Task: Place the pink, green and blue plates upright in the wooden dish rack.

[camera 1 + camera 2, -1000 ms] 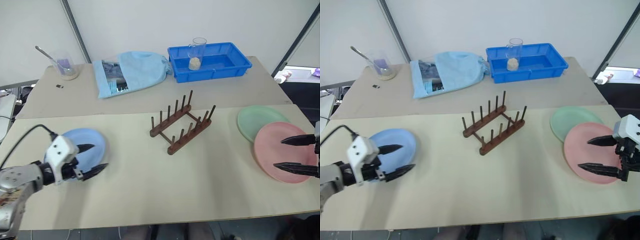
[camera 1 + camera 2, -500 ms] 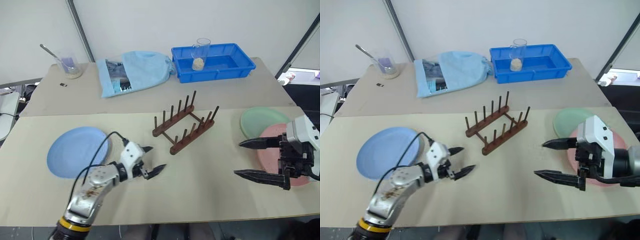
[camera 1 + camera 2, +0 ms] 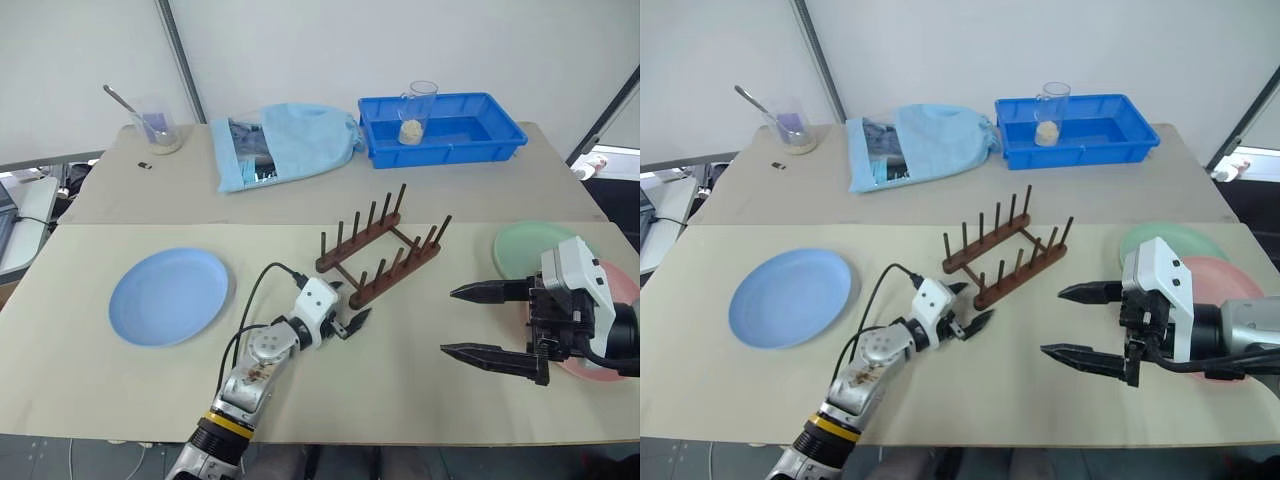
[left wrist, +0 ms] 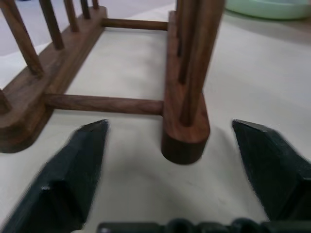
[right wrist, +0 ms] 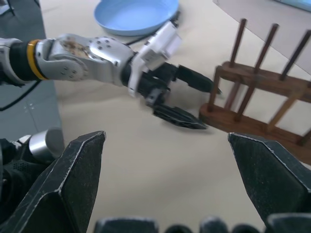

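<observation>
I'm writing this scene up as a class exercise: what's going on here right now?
A two-armed robot is working at a table with three plates and a wooden dish rack, which holds no plates. Its left gripper sits at the near end of the rack, jaws open around a rail end. The right gripper hangs open above the table, holding nothing. The blue plate lies flat to the left; the green plate and pink plate lie on the right.

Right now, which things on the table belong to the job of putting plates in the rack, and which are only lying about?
For the job:
- blue plate
- green plate
- pink plate
- wooden dish rack

Only lying about:
- blue tray with a glass in it
- light blue cloth bag
- clear cup with a spoon
</observation>
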Motion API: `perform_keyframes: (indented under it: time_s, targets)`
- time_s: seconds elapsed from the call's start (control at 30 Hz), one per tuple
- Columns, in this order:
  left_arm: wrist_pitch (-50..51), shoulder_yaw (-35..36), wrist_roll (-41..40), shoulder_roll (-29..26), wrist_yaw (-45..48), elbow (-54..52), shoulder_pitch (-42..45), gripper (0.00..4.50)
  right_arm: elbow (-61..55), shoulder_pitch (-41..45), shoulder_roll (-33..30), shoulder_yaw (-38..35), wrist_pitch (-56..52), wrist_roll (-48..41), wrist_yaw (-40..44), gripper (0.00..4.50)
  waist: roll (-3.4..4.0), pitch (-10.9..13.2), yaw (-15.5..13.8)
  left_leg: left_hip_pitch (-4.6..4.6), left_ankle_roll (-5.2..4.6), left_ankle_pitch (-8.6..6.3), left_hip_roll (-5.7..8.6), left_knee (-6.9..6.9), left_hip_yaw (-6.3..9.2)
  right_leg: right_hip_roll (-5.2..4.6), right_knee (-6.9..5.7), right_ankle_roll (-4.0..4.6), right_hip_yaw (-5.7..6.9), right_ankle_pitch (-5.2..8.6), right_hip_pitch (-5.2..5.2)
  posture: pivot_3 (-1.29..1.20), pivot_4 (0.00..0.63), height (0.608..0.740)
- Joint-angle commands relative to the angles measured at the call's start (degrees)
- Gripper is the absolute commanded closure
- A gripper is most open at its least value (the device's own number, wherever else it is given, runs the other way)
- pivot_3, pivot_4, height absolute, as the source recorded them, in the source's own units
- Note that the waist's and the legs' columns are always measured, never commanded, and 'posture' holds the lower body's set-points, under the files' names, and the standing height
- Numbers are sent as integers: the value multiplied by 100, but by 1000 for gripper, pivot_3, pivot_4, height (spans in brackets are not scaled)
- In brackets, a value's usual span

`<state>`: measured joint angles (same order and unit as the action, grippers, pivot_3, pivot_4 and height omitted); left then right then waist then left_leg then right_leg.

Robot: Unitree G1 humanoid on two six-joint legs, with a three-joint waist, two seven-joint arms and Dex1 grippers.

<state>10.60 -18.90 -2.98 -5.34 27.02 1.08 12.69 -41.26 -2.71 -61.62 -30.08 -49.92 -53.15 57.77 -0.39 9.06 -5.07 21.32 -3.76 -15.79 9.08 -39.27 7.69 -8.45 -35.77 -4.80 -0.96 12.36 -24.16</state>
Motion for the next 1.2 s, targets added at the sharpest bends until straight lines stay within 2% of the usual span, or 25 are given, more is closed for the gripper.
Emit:
perform_keyframes:
  time_s: [0.03,0.1,0.13,0.3,0.47,0.63,0.77,0.9,1.07,1.2]
  targets:
    - [35,-111,36,47,49,142,-63,2311,-120,-43,-33,-224,28,-105,-66,0,0,0,-25,0,0,0,0,-1,-1,0,0,0,0,-1,-1,0,150,740]
    - [38,-108,27,52,86,143,-62,3307,-140,-97,-18,-248,58,-84,-95,0,1,-1,-34,0,1,1,-1,-1,-2,1,-1,0,0,-1,-2,0,150,740]
    - [39,-100,28,53,94,146,-58,3647,-149,-115,-11,-256,68,-80,-108,0,0,0,-36,0,4,4,-1,-1,-2,2,0,0,0,-1,-3,0,150,740]
    - [-40,110,-126,-221,488,176,115,3653,-226,-307,49,-379,87,-55,-190,0,0,0,-44,1,11,8,-1,-1,-3,2,0,0,0,-1,-4,0,150,740]
    - [-558,-19,-554,-1158,2194,15,439,3653,-280,-848,-15,-868,31,89,39,0,3,-1,-20,4,11,9,-5,0,-4,7,-5,3,4,-1,-15,0,150,740]
    - [-926,-163,-734,-1540,3485,605,1119,3653,-389,-1696,-13,-1532,83,521,459,0,1,-1,-54,11,-16,24,1,-2,-5,3,8,-1,6,-4,-13,0,150,740]
    - [-1388,-286,-631,-1409,4057,1426,1665,3653,-527,-2398,186,-1990,194,931,692,0,-2,0,-25,19,-18,25,1,-3,-5,3,19,-4,10,-5,-15,0,150,740]
    - [-1746,-346,-491,-1058,4221,2222,2124,3653,-679,-2834,448,-2311,249,1112,762,0,-5,2,2,24,-23,25,-1,-3,-5,3,31,-5,9,-6,-15,0,150,740]
    - [-2159,-362,-244,-699,4201,3057,2506,3653,-850,-3078,619,-2518,263,1136,810,0,-7,3,50,33,-24,25,-1,-4,-5,3,52,-17,9,-16,-12,0,150,740]
    - [-2308,-294,-209,-557,4176,3339,2605,3653,-932,-3125,705,-2597,228,1100,772,0,-8,3,107,36,-27,25,0,-4,-5,3,62,-22,9,-21,-10,0,150,740]
